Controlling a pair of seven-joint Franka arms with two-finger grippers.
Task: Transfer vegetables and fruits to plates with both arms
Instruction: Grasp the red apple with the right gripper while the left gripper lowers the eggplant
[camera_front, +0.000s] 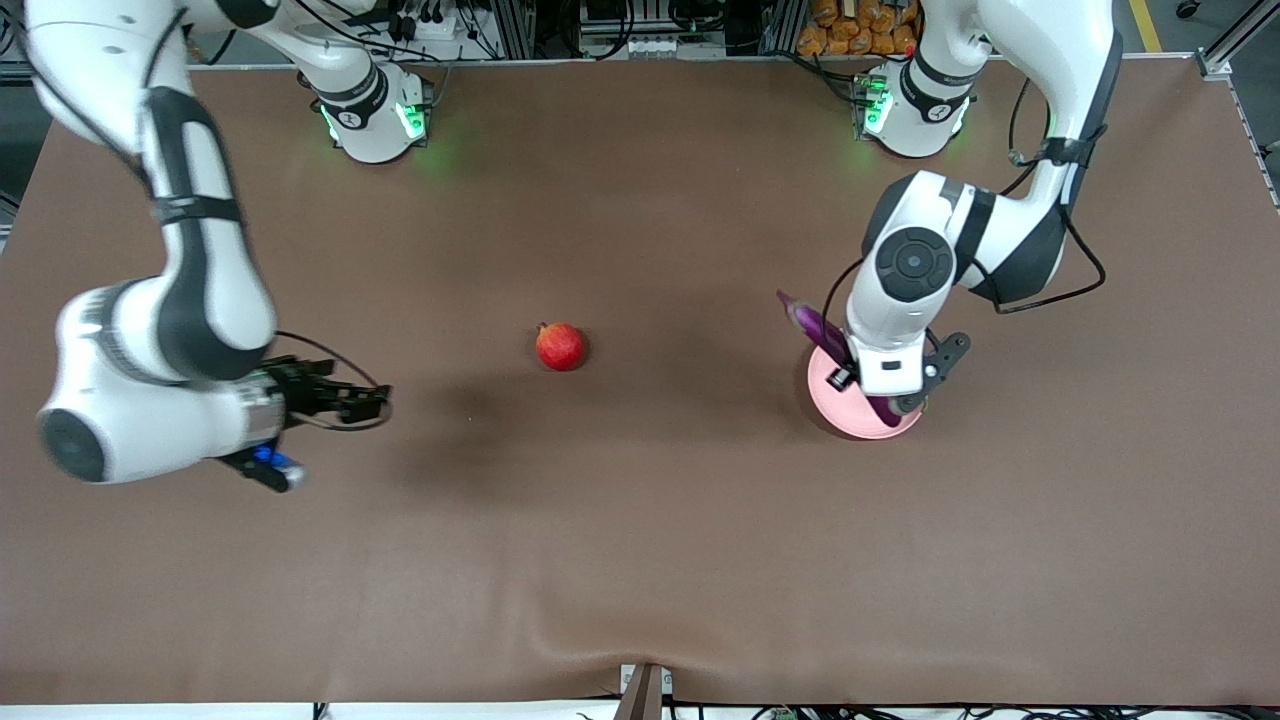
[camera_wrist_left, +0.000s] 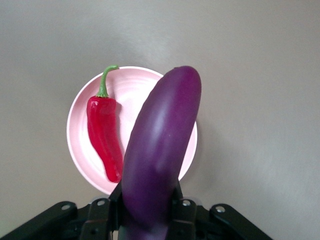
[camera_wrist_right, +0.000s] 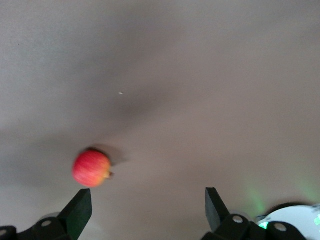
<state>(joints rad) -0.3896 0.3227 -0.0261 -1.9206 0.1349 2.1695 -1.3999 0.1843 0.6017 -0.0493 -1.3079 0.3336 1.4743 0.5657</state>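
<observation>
My left gripper (camera_front: 888, 398) is shut on the long purple eggplant (camera_front: 806, 320) and holds it tilted over the pale pink plate (camera_front: 835, 390). In the left wrist view the eggplant (camera_wrist_left: 159, 150) fills the jaws (camera_wrist_left: 148, 202) above the plate (camera_wrist_left: 80, 125), and the red chili pepper (camera_wrist_left: 104, 135) lies on that plate. The red fruit with a small crown (camera_front: 560, 346) sits on the table's middle. My right gripper (camera_front: 380, 402) is open and empty above the table, toward the right arm's end from that fruit. The right wrist view shows the fruit (camera_wrist_right: 91, 169) just off one fingertip (camera_wrist_right: 80, 207). The green plate and the yellow-green fruit are out of view.
The brown table (camera_front: 640, 560) stretches bare toward the front camera. Both arm bases (camera_front: 375, 115) stand along the edge farthest from that camera. The right arm's bulky forearm (camera_front: 190, 300) covers part of its end of the table.
</observation>
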